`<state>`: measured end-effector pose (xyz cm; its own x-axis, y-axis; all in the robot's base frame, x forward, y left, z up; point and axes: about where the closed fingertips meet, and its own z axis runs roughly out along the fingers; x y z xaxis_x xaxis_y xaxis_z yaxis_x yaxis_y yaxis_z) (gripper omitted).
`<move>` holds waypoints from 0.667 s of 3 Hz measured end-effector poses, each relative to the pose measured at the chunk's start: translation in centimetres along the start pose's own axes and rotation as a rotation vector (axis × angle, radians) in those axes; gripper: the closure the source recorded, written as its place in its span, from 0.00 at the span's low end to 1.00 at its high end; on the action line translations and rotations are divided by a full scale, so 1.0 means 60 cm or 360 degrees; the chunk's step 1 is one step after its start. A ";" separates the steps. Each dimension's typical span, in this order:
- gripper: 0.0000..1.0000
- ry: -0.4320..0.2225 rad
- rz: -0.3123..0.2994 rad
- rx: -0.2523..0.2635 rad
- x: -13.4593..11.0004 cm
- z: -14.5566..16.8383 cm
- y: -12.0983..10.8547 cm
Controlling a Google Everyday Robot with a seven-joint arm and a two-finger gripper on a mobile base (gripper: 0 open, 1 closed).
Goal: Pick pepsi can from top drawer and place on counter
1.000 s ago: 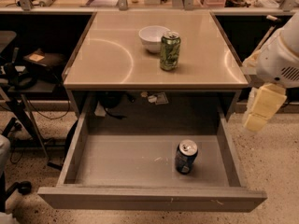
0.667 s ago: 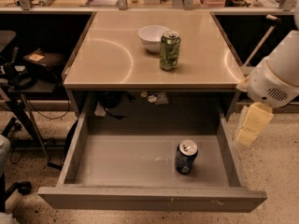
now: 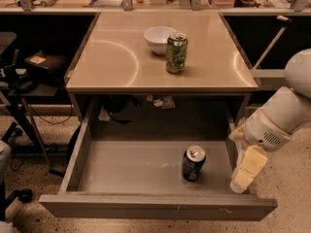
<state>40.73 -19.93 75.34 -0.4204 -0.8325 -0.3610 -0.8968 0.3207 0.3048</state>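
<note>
The pepsi can point(image 3: 193, 163), dark blue with a silver top, stands upright in the right half of the open top drawer point(image 3: 131, 169). The beige counter point(image 3: 116, 57) lies above the drawer. My gripper point(image 3: 245, 173), cream coloured, hangs pointing down at the drawer's right wall. It is to the right of the can, apart from it, with nothing seen in it. The white arm point(image 3: 286, 110) comes in from the right edge.
A green can point(image 3: 176, 52) and a white bowl point(image 3: 158, 39) stand on the counter's middle. Small items and cables lie in the dark space behind the drawer. A chair base and cables stand on the floor at the left point(image 3: 19, 130).
My arm has moved left and down, bringing the gripper from beside the counter's right edge to the drawer's right wall. The cans and bowl have not moved.
</note>
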 end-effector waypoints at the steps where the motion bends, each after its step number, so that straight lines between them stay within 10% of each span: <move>1: 0.00 -0.0059 0.0009 -0.0026 -0.017 0.000 0.006; 2: 0.00 -0.0172 -0.0017 -0.0179 0.007 0.030 0.011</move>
<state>39.72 -19.25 73.82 -0.4288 -0.7802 -0.4555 -0.8827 0.2544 0.3952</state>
